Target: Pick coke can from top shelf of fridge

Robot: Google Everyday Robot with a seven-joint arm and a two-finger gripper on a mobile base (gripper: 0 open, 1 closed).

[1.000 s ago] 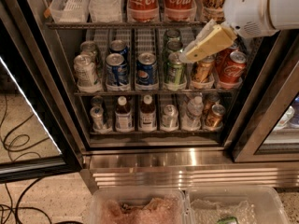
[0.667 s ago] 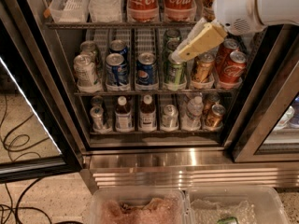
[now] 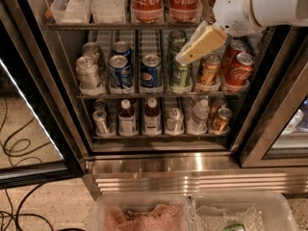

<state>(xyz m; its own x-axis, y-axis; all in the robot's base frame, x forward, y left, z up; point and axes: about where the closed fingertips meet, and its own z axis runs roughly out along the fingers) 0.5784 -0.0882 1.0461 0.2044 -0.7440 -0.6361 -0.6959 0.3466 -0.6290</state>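
Observation:
The fridge (image 3: pixel 192 174) stands open in front of me. On the uppermost rack in view (image 3: pixel 125 26), two red Coca-Cola containers (image 3: pixel 147 1) stand side by side, with their tops cut off by the frame. Two red coke cans (image 3: pixel 239 69) sit at the right end of the rack below. My gripper (image 3: pixel 182 57), cream-coloured on a white arm, reaches in from the upper right. It points down-left in front of the second rack, just over a green can (image 3: pixel 179 76) and left of the red cans.
The second rack also holds silver cans (image 3: pixel 89 73), blue Pepsi cans (image 3: pixel 120 71) and a gold-brown can (image 3: pixel 208 71). Bottles and cans fill the rack below. Black door frames flank the opening. Cables lie on the floor at left. Clear plastic bins (image 3: pixel 139 215) sit at the bottom.
The gripper and arm have moved left across the second rack, from in front of the gold-brown and red cans to over the green can.

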